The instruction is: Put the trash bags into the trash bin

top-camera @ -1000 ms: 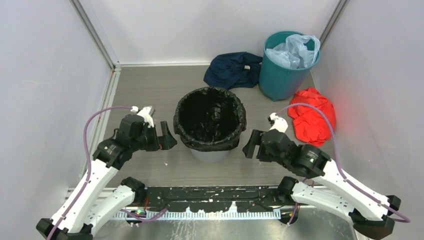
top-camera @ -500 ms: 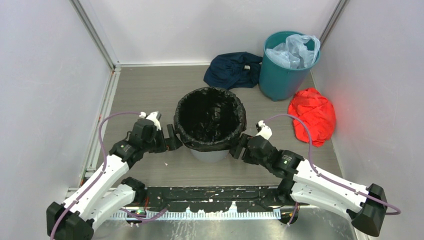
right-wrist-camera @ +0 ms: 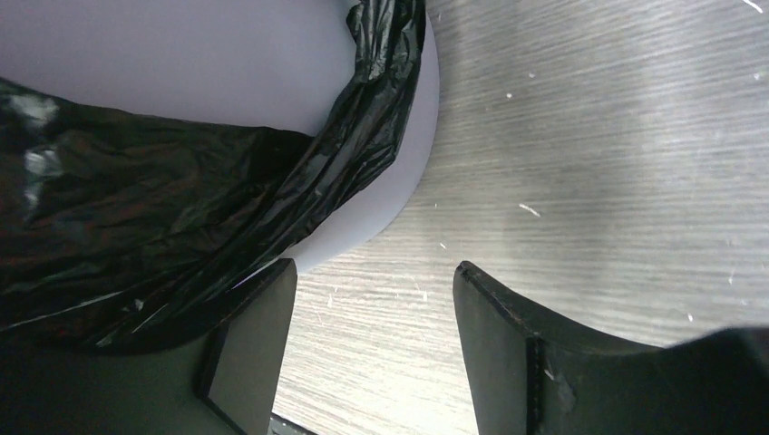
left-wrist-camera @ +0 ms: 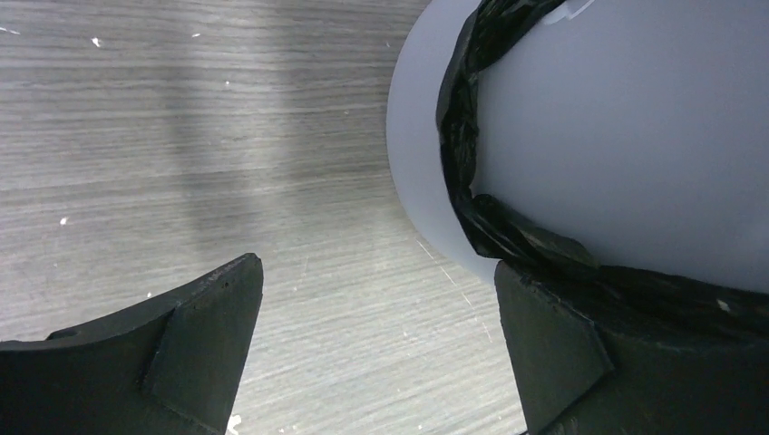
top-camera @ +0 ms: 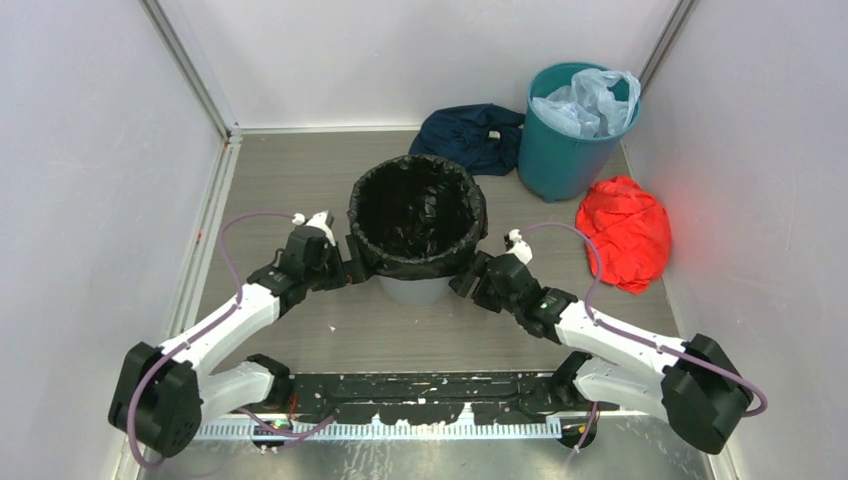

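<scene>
The light grey trash bin (top-camera: 413, 291) stands mid-floor. The black trash bag (top-camera: 418, 212) lines it, with its edge folded down over the rim. My left gripper (top-camera: 349, 266) sits low against the bin's left side, jaws wide open. In the left wrist view only floor lies within this gripper (left-wrist-camera: 376, 304), and its right finger (left-wrist-camera: 562, 353) touches the bag's hanging hem (left-wrist-camera: 458, 136) on the bin wall (left-wrist-camera: 635, 127). My right gripper (top-camera: 466, 279) is at the bin's right side, open. In its wrist view this gripper (right-wrist-camera: 372, 285) frames bare floor, and the bag's skirt (right-wrist-camera: 181, 208) drapes over the outer side of its left finger (right-wrist-camera: 245, 353).
A teal bin (top-camera: 560, 160) holding a pale blue plastic bag (top-camera: 590, 100) stands at the back right. A red cloth bundle (top-camera: 625, 230) lies in front of it. A dark navy cloth (top-camera: 465, 137) lies behind the grey bin. Pale walls close in both sides.
Both arms have stretched forward and inward, bringing the grippers down against the bin's two sides. The right jaws have narrowed somewhat; the left stay wide.
</scene>
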